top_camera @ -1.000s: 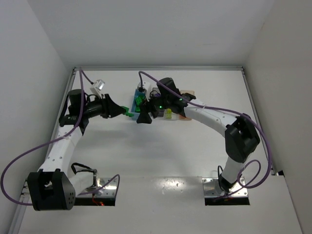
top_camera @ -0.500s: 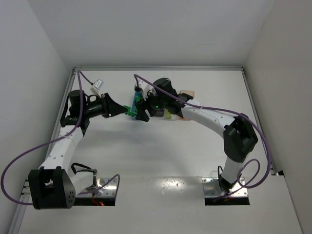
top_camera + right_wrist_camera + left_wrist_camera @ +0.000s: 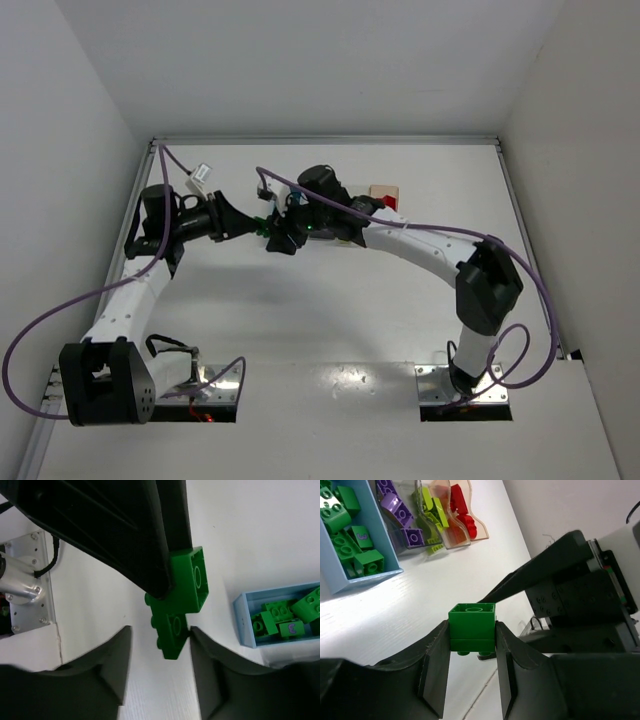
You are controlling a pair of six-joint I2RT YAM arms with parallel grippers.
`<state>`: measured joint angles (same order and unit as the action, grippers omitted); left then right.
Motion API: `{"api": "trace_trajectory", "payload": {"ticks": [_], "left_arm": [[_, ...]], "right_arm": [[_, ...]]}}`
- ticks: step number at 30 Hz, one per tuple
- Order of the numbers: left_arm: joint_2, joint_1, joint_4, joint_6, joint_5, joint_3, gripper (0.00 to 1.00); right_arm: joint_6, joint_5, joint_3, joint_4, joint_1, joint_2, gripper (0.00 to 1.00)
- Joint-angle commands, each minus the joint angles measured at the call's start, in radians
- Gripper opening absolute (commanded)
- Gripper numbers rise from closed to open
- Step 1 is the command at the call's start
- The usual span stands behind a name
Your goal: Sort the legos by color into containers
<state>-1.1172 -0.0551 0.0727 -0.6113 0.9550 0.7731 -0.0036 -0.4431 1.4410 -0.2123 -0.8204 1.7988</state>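
Note:
My left gripper (image 3: 471,631) is shut on a stack of two joined green legos (image 3: 472,627), held above the table. In the right wrist view the upper green brick (image 3: 192,582) sits between the left fingers (image 3: 125,530). The lower green brick (image 3: 172,632) hangs between the fingers of my right gripper (image 3: 160,635). One right finger touches it and the other stands apart, but this gripper is closing. From above, both grippers meet at the green stack (image 3: 263,228). The blue bin (image 3: 382,530) holds several green legos (image 3: 342,510).
A see-through bin of purple bricks (image 3: 400,515), one of yellow-green bricks (image 3: 432,510) and a tan-orange bin of red bricks (image 3: 462,510) stand in a row beside the blue bin. From above, my right arm (image 3: 420,245) covers most of them; the tan bin (image 3: 383,190) shows.
My right gripper has swung left from over the bins to the green stack in my left gripper, and its jaws have narrowed around the lower brick. The left gripper has barely moved.

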Motion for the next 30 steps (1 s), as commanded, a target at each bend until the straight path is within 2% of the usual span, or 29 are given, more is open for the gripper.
{"api": "trace_trajectory", "payload": {"ticks": [1,2,3,6,13,15,16,17,19,23,26,30], "left_arm": [[0.003,-0.005,-0.036,-0.013,0.021,-0.003,0.0],[0.003,-0.005,-0.036,-0.013,0.021,-0.012,0.0],[0.003,-0.005,-0.036,-0.013,0.021,-0.012,0.0],[0.003,-0.005,-0.036,-0.013,0.021,-0.023,0.0],[0.034,-0.005,-0.054,-0.031,0.033,-0.077,0.0],[0.043,-0.005,-0.054,-0.031,0.033,-0.077,0.12],[0.043,-0.005,-0.063,-0.041,0.033,-0.077,0.23],[0.043,-0.005,-0.063,-0.041,0.033,-0.077,0.25],[0.043,-0.005,-0.073,-0.041,0.042,-0.077,0.24],[0.043,-0.005,-0.073,-0.041,0.031,-0.077,0.1],[0.022,-0.014,-0.073,-0.031,0.022,-0.055,0.04],[-0.042,-0.023,-0.083,-0.031,0.022,-0.003,0.03]], "right_arm": [[-0.026,-0.017,0.039,0.024,-0.008,-0.001,0.45],[-0.035,-0.017,0.039,0.024,-0.008,-0.001,0.31],[-0.035,-0.017,0.039,0.024,-0.008,-0.001,0.24],[-0.044,-0.017,0.039,0.024,-0.019,-0.001,0.12],[-0.053,0.004,0.039,0.024,-0.029,-0.001,0.03],[-0.073,0.004,0.039,0.024,-0.029,-0.001,0.02],[-0.073,0.004,0.039,0.024,-0.029,-0.001,0.02],[-0.087,0.004,0.039,0.014,-0.029,-0.001,0.02],[-0.113,0.004,0.018,0.014,-0.029,-0.012,0.0],[-0.174,-0.029,-0.024,-0.024,-0.04,-0.032,0.0],[-0.197,-0.038,-0.068,-0.036,-0.051,-0.052,0.0],[-0.219,-0.039,-0.106,-0.055,-0.06,-0.082,0.0]]}}
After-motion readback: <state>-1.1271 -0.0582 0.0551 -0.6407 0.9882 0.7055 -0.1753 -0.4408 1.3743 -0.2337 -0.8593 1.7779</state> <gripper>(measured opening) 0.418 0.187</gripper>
